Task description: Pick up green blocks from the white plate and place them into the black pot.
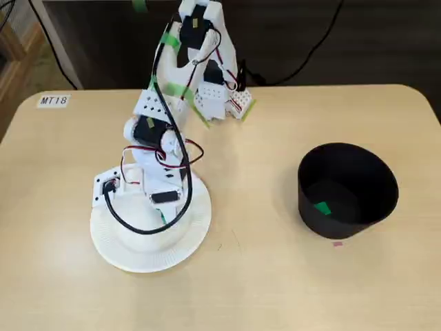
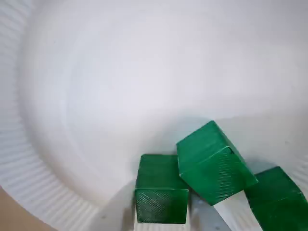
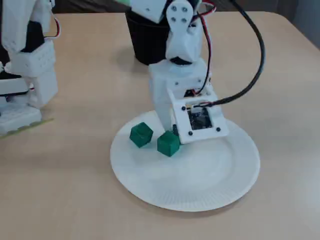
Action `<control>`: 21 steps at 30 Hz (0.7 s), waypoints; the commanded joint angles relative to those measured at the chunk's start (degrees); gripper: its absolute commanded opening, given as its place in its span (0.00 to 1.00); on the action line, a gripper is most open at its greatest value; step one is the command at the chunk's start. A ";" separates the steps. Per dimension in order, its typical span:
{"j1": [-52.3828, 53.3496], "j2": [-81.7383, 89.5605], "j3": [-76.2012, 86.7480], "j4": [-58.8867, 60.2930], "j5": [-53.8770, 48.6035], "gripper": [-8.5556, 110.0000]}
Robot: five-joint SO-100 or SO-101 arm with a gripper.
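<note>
Over the plate my gripper, its spread hidden, hangs by a likely light, hard block; I'd pinch opposite flat sides.

The end effector stands low on the white plate. In a fixed view the arm's body and its black cable fill the space above the plate's far side. In the wrist view, three green blocks crowd one edge. The left block, the tilted middle block and the right block lie close together, with little room for a finger between them. The rest of the plate floor is bare. Between the plate and the black pot the surface lies open. The pot's mouth is uncovered, and one green block lies inside. The arm's base blocks the far edge.
</note>
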 commanded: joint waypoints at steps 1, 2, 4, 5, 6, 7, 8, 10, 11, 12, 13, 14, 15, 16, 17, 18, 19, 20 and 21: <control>-0.35 0.09 -2.46 -0.97 2.20 0.05; -0.62 0.00 -2.46 -0.97 2.20 0.05; -0.97 0.09 -2.55 -0.97 2.20 0.05; -0.97 0.26 -2.72 -0.97 2.29 0.05; -0.97 0.53 -2.90 -0.97 2.46 0.05; -0.97 0.88 -3.16 -0.97 2.55 0.05; -0.88 1.41 -3.60 -0.70 2.90 0.05; -0.53 3.60 -4.31 -0.44 4.13 0.05; -0.44 5.27 -4.31 -0.44 4.92 0.05; -0.44 7.12 -4.31 -0.44 5.89 0.05; -0.53 9.05 -4.31 -0.35 6.94 0.05; -0.70 11.16 -4.31 -0.35 8.17 0.05; -1.05 13.45 -4.31 -0.35 9.32 0.05; -1.41 15.64 -4.31 -0.18 10.72 0.05; -1.93 18.11 -4.13 0.00 12.13 0.05; -2.64 20.65 -3.87 0.18 13.71 0.05; -3.43 23.03 -3.78 0.53 15.38 0.05; -4.48 25.22 -3.78 0.97 17.05 0.05; -5.89 27.42 -3.69 1.49 18.72 0.05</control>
